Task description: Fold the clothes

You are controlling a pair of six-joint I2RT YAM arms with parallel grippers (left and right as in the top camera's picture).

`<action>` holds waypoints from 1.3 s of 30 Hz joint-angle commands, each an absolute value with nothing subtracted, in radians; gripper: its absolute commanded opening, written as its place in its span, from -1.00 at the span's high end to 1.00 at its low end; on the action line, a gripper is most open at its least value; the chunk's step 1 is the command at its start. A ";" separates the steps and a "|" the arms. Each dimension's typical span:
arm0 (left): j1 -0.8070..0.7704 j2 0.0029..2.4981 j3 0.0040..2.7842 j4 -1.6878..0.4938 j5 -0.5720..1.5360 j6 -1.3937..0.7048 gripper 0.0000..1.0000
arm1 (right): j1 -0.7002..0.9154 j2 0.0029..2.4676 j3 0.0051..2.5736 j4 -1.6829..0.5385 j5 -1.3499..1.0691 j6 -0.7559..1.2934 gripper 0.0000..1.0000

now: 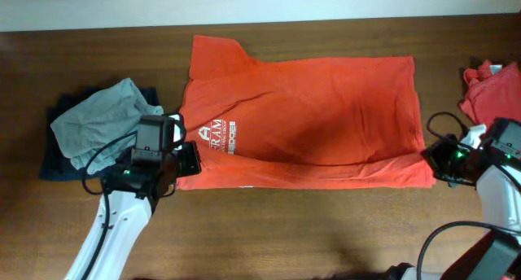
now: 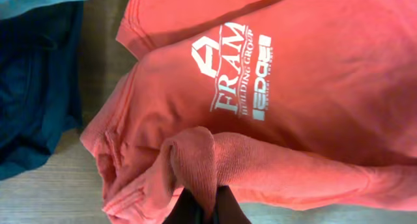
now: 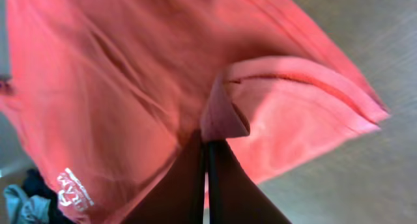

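Note:
A red-orange T-shirt (image 1: 317, 117) with a white chest logo (image 1: 218, 137) lies spread across the table, partly folded, collar end to the left. My left gripper (image 1: 189, 159) is shut on a bunched fold of the shirt near its front left corner (image 2: 195, 162). My right gripper (image 1: 435, 162) is shut on the shirt's hem corner at the front right (image 3: 225, 116). The logo reads "FRAM" in the left wrist view (image 2: 231, 71).
A grey garment (image 1: 102, 117) lies on a dark blue one (image 1: 57, 154) at the left. Another red-orange garment (image 1: 492, 89) is bunched at the right edge. The wooden table (image 1: 285, 231) shows bare in front.

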State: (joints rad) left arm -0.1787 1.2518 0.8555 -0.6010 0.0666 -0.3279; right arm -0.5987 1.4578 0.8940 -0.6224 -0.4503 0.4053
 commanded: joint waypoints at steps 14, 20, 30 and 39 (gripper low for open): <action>-0.173 1.396 0.870 -0.568 0.001 -0.282 0.97 | -0.556 1.480 0.910 -0.445 -0.398 0.519 0.92; -0.174 1.396 0.870 -0.564 -0.031 -0.282 0.97 | -0.556 1.495 0.910 -0.413 -0.373 0.541 0.92; -0.174 1.396 0.870 -0.538 -0.035 -0.282 0.91 | -0.555 1.567 0.910 -0.356 -0.399 0.559 0.74; -0.174 1.396 0.870 -0.509 -0.076 -0.282 -0.41 | -0.556 1.563 0.911 -0.301 -0.516 0.558 0.21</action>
State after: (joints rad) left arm -0.1787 1.3899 0.8555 -0.5114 -0.0277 -0.2897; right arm -0.5617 1.5635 0.8944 -0.3069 -0.4374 0.5575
